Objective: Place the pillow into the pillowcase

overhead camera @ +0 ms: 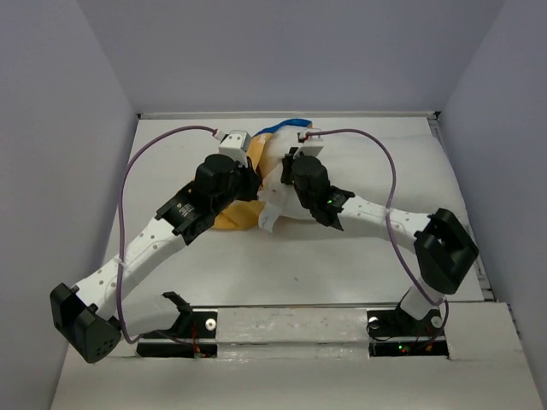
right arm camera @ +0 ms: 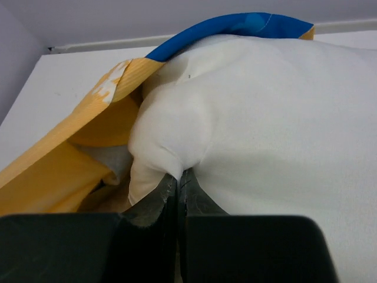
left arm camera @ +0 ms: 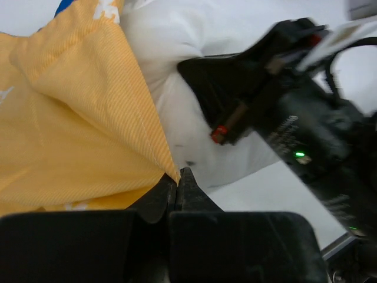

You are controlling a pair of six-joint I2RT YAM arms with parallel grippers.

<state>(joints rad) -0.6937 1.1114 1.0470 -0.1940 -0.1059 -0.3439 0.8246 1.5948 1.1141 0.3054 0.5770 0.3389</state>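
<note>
The white pillow [right arm camera: 265, 112] stretches from the table's middle back to its right edge, partly inside the yellow and blue pillowcase [right arm camera: 76, 159]. In the top view the pillow [overhead camera: 272, 184] shows between the two wrists and the pillowcase [overhead camera: 229, 218] peeks out under the left arm. My left gripper [left arm camera: 177, 180] is shut on the yellow edge of the pillowcase [left arm camera: 70, 130]. My right gripper [right arm camera: 178, 177] is shut on a pinched fold of the pillow. The right wrist [left arm camera: 283, 112] sits close to the left gripper, over the pillow [left arm camera: 177, 59].
White table [overhead camera: 359, 256] with grey walls on three sides. Purple cables [overhead camera: 389, 171] loop from both arms. The arm bases [overhead camera: 291, 329] stand at the near edge. The right elbow [overhead camera: 444, 243] sits at the right side.
</note>
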